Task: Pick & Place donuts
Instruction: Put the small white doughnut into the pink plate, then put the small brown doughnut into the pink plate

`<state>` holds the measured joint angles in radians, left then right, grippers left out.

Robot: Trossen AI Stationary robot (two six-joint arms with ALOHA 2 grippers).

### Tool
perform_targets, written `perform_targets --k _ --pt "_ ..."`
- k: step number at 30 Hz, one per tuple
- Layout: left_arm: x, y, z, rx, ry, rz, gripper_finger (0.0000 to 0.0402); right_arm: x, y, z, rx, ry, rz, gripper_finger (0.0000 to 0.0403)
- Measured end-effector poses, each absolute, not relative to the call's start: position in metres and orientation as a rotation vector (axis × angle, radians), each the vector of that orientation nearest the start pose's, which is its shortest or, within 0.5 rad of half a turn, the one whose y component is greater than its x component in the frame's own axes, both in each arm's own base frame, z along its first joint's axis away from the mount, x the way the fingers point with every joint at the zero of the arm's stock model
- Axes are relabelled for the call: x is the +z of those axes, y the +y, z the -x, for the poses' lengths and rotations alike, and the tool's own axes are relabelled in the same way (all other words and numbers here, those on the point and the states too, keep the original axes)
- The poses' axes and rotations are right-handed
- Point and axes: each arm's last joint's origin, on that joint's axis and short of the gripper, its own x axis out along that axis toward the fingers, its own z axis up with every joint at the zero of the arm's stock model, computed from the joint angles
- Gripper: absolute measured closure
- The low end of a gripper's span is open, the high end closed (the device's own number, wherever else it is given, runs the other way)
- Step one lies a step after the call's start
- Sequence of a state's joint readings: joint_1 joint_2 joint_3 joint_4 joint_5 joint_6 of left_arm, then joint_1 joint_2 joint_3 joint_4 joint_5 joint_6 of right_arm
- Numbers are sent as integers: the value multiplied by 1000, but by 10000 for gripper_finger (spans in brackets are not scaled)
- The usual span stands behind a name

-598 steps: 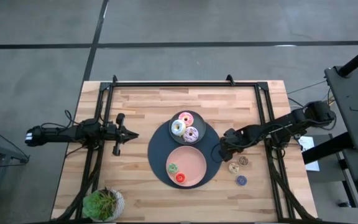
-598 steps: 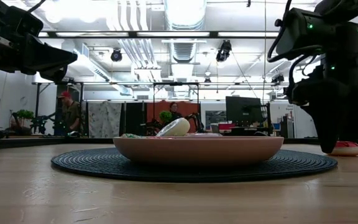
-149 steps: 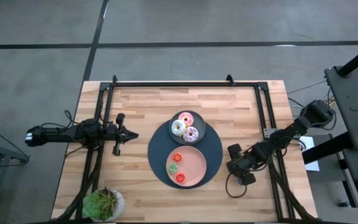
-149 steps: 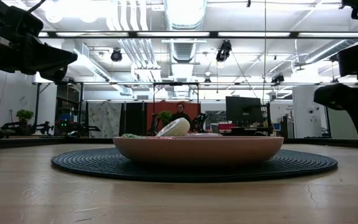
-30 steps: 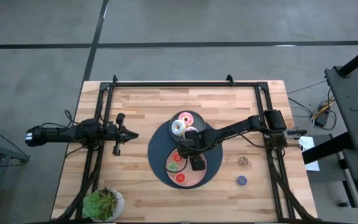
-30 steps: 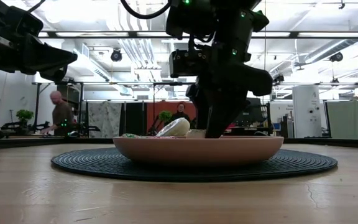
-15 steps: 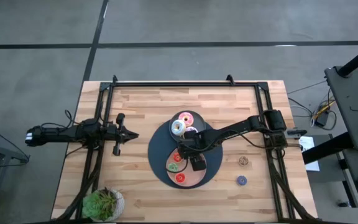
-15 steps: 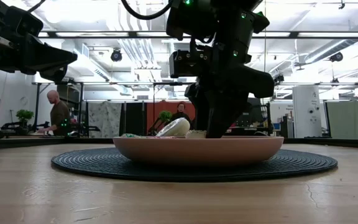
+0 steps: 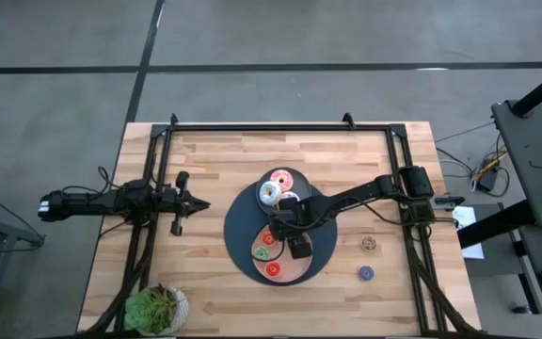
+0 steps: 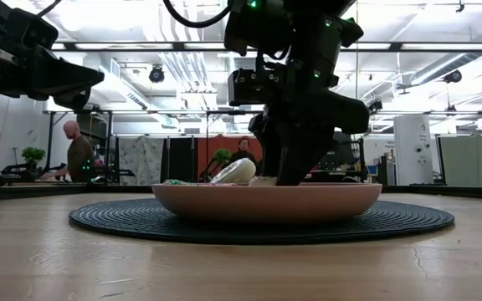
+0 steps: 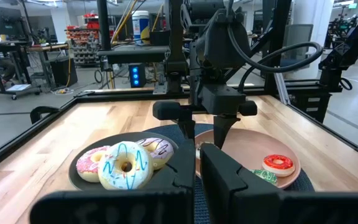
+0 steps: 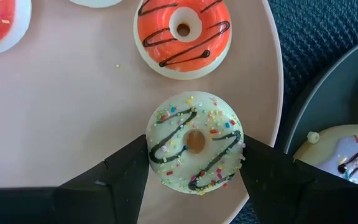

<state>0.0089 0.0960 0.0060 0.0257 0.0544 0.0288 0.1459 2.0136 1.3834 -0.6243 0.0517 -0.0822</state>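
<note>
My right gripper (image 9: 280, 230) reaches over the pink plate (image 9: 301, 262) and is shut on a small pale tan donut (image 12: 195, 142) with dark drizzle and sprinkles. An orange donut (image 12: 183, 32) lies on the plate just beyond it, with a green one (image 9: 263, 253) and a red one (image 9: 273, 270) nearby. The pink (image 9: 281, 178), white (image 9: 269, 193) and lilac (image 11: 159, 148) donuts lie on the grey plate (image 9: 301, 181). My left gripper (image 9: 196, 204) waits shut, level, at the table's left. My right gripper pinches the tan donut by two opposite sides of its rim (image 12: 154, 155), one finger (image 12: 126, 174) on each side. The fingers come steeply from above, slanting in from the table's right. The donut lies flat, frosting up, over the plate; whether it rests there I cannot tell.
Both plates sit on a dark round mat (image 9: 238, 231) at the table's middle. A brown donut (image 9: 369, 244) and a blue one (image 9: 365, 273) lie loose on the wood at the right. A potted plant (image 9: 155, 308) stands at the near left corner.
</note>
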Motion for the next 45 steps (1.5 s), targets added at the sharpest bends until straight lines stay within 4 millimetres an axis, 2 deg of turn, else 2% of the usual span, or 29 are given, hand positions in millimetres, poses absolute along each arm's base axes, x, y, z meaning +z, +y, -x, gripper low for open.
perform_targets --k 9,23,25,30,37,42,45 --pt "160 -1 -103 -46 64 -27 402 154 56 -393 144 1244 197 174" --pt "160 -1 -103 -47 64 -27 402 155 56 -392 133 1245 182 126" --pt "160 -1 -103 -47 64 -27 402 161 56 -390 133 1232 181 124" --pt "160 -1 -103 -47 64 -27 402 191 58 -382 137 1169 180 128" --pt "160 -1 -103 -47 64 -27 402 231 59 -360 106 1148 132 139" --pt "160 -1 -103 -47 63 -27 402 242 57 -341 63 1179 71 142" --pt "160 -1 -103 -47 63 -27 402 241 56 -327 48 1182 46 139"
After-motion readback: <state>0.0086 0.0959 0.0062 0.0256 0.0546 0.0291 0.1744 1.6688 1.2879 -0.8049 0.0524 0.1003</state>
